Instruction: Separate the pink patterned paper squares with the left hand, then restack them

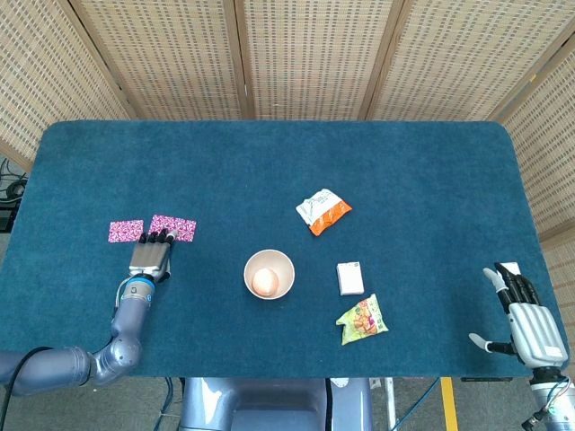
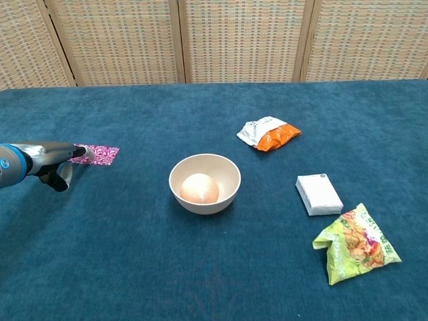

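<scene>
A blue carpeted tabletop [image 1: 269,162] carries everything. Two pink paper squares [image 1: 126,231] [image 1: 173,227] lie side by side at the left. A cream bowl [image 1: 269,274] sits near the middle. Right of it lie a white box [image 1: 350,277], an orange-and-white packet [image 1: 322,212] farther back, and a green packet [image 1: 362,319] nearer.

Pink patterned paper squares: two, flat on the blue cloth, far left, side by side with a narrow gap. Left square [image 1: 126,231] fully exposed; right square [image 1: 173,227] with near edge under fingertips.
</scene>
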You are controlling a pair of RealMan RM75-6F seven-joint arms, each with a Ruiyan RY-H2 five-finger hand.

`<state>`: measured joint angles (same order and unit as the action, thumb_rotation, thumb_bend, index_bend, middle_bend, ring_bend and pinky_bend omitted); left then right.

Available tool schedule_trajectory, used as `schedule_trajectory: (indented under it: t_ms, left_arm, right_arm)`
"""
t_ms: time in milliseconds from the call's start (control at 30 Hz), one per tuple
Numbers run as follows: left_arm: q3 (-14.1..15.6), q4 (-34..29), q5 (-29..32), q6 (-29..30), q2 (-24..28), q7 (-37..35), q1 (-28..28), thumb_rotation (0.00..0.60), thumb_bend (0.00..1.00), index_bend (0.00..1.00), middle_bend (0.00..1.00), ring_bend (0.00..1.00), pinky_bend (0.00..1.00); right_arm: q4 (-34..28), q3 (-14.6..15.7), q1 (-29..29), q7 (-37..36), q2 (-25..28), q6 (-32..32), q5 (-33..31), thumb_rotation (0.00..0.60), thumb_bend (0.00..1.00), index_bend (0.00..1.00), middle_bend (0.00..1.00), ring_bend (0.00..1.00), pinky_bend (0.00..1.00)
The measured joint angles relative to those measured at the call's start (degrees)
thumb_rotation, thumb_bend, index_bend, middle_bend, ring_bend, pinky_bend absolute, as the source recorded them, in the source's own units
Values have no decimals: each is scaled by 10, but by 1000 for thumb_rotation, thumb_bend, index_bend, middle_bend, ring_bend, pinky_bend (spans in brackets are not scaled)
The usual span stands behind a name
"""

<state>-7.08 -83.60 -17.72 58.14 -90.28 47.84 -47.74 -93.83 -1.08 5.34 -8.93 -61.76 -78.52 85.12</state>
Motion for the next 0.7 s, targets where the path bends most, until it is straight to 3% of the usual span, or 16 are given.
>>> schedule_trajectory:
  t_ms: [700]
  left_arm:
    - [4,23,-5,0,-15,3,-10,600,878,30,0,0,0]
  right_arm:
    - [-5,1,1,10,0,6,-3,600,105,0,0,0,0]
